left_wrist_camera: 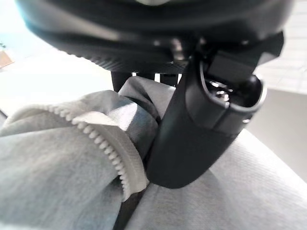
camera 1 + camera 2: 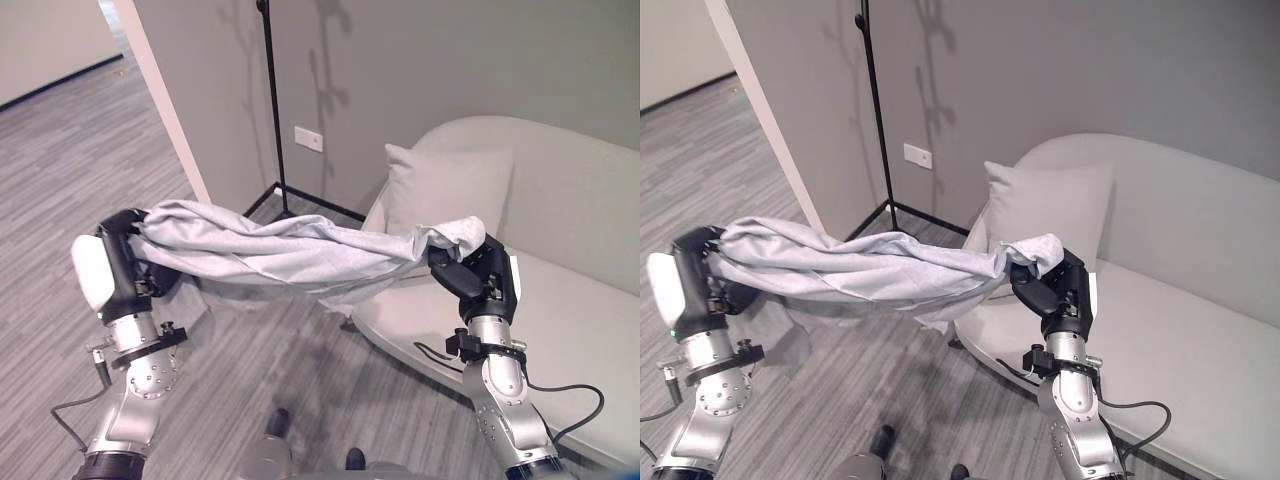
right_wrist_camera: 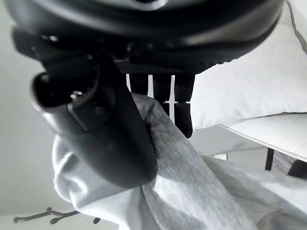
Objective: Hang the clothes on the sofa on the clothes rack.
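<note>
**A:** Where is the garment (image 2: 290,250) right now?

**B:** Off the sofa (image 2: 580,310) and in the air, stretched like a rope between the two hands. The left hand (image 2: 120,265) has one bunched end, the right hand (image 2: 470,272) the other, and a loose fold hangs down from the middle span towards the floor (image 2: 60,170).

**A:** Are both grips sound?

**B:** They look it. In the left wrist view the thumb (image 1: 192,139) is curled against the cloth right beside a zipper (image 1: 103,148), so that end is pinched firmly. In the right wrist view the thumb (image 3: 110,139) presses a wad of grey fabric against the fingers (image 3: 182,112) behind it. Both hands are closed round the cloth.

**A:** So which step is this?

**B:** I'd judge the pick-up is done and the carry is in hand. Nothing is hung yet.

**A:** And the rack?

**B:** A thin black pole (image 2: 272,100) stands beyond the hands, against the wall (image 2: 420,60), nearer the left hand than the right. I take it for the clothes rack; its top hooks show in the right wrist view.

**A:** What does the next move call for?

**B:** Probably turning towards that pole and raising the garment high enough to drape it over a hook, keeping both grips tight so the hanging fold doesn't drag or snag on the cushion (image 2: 440,190) just beyond the right hand.
</note>
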### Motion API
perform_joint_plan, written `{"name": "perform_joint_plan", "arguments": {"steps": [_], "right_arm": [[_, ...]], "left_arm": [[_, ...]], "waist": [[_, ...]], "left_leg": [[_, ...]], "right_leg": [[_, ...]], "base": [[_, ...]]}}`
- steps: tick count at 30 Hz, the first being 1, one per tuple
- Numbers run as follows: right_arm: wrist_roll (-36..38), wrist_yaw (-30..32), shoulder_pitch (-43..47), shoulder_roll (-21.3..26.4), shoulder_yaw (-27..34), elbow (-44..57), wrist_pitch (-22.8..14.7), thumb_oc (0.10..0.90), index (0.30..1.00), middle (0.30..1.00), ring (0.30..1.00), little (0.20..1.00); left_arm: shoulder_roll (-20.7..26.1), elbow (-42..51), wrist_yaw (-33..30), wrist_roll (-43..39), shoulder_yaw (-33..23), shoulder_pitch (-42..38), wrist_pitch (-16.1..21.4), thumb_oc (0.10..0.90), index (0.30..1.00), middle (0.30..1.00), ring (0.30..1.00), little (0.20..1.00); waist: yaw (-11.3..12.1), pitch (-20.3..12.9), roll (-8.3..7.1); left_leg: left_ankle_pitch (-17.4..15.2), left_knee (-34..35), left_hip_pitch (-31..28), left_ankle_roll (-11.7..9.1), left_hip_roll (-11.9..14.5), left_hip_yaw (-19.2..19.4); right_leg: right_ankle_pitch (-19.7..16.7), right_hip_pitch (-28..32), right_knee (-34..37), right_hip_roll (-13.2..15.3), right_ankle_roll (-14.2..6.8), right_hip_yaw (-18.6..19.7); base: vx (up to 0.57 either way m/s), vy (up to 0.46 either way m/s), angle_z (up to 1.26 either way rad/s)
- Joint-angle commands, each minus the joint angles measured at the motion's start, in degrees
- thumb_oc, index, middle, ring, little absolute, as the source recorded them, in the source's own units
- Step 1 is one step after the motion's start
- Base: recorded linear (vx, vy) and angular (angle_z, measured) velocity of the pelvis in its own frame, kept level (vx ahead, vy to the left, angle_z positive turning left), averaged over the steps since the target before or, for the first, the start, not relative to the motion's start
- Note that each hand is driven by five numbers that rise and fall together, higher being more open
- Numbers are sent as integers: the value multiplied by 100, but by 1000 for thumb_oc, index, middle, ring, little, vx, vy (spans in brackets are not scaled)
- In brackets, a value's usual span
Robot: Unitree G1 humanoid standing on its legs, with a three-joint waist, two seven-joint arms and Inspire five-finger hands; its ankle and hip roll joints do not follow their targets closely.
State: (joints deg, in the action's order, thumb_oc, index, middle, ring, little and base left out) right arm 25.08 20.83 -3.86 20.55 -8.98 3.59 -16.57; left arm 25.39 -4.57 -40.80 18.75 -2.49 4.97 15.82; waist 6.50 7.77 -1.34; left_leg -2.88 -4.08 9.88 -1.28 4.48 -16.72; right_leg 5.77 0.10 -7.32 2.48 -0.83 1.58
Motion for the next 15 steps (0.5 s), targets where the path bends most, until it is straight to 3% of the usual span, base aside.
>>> {"name": "perform_joint_plan", "arguments": {"steps": [1,2,4,6,8,9,10,11,12,15], "right_arm": [[-518,358,383,98,444,459,-419,400,300,300,300,300],[-520,361,377,97,445,464,-415,400,300,300,300,300],[-691,548,221,-91,508,541,-347,400,300,300,300,300],[-678,689,142,-304,523,473,-325,400,300,300,300,300],[-766,833,185,-447,472,482,-289,400,300,300,300,300],[-796,849,185,-476,462,506,-308,400,300,300,300,300],[-800,852,181,-479,458,509,-307,400,300,300,300,300],[-831,873,103,-516,463,653,-318,400,300,300,300,300],[-847,850,10,-499,498,743,-318,400,300,300,300,300],[-839,784,-100,-333,776,803,-391,400,300,300,300,300]], "left_arm": [[549,636,-345,157,-270,-116,394,400,300,300,300,300],[549,633,-345,157,-266,-116,394,400,300,300,300,300],[482,509,-335,71,-19,-183,446,400,300,300,300,300],[558,451,-296,23,108,-244,427,400,300,300,300,300],[630,530,-230,-1,83,-148,382,400,300,300,300,300],[647,576,-222,-2,39,-105,385,400,300,300,300,300],[648,585,-217,-4,34,-96,383,400,300,300,300,300],[657,644,-268,83,-11,81,342,400,300,300,300,300],[649,668,-275,151,-59,221,334,400,300,300,300,300],[663,740,-248,240,-236,467,212,400,300,300,300,300]], "waist": [[19,-721,70],[20,-732,56],[22,-802,-1],[92,-839,-79],[160,-805,-51],[207,-786,-17],[195,-771,-22],[98,-711,4],[73,-696,0],[2,-562,-117]], "left_leg": [[483,759,-298,55,-266,-537],[449,736,-295,61,-283,-528],[246,-96,-25,217,-848,-394],[61,-126,-85,448,-1176,-352],[1,-71,-268,670,-1314,-232],[-41,-36,-363,740,-1303,-96],[-44,-25,-394,745,-1310,-104],[-67,79,-621,766,-1220,77],[-84,190,-755,746,-1156,117],[-66,527,-991,657,-1023,410]], "right_leg": [[89,544,267,748,-253,283],[99,561,289,764,-254,275],[-505,643,331,1271,-388,193],[-1117,478,90,1549,-324,117],[-1678,204,-326,1880,-173,-218],[-1678,153,-432,2013,-108,-566],[-1666,189,-429,2021,-105,-585],[-1207,19,-781,1681,52,-818],[-833,-48,-942,1426,86,-809],[-143,-400,-923,518,5,-1017]], "base": [[307,805,-44],[308,920,-23],[216,794,-2],[221,792,-13],[158,732,20],[110,478,-14],[152,519,-37],[132,320,-32],[158,372,-33],[62,96,-32]]}}
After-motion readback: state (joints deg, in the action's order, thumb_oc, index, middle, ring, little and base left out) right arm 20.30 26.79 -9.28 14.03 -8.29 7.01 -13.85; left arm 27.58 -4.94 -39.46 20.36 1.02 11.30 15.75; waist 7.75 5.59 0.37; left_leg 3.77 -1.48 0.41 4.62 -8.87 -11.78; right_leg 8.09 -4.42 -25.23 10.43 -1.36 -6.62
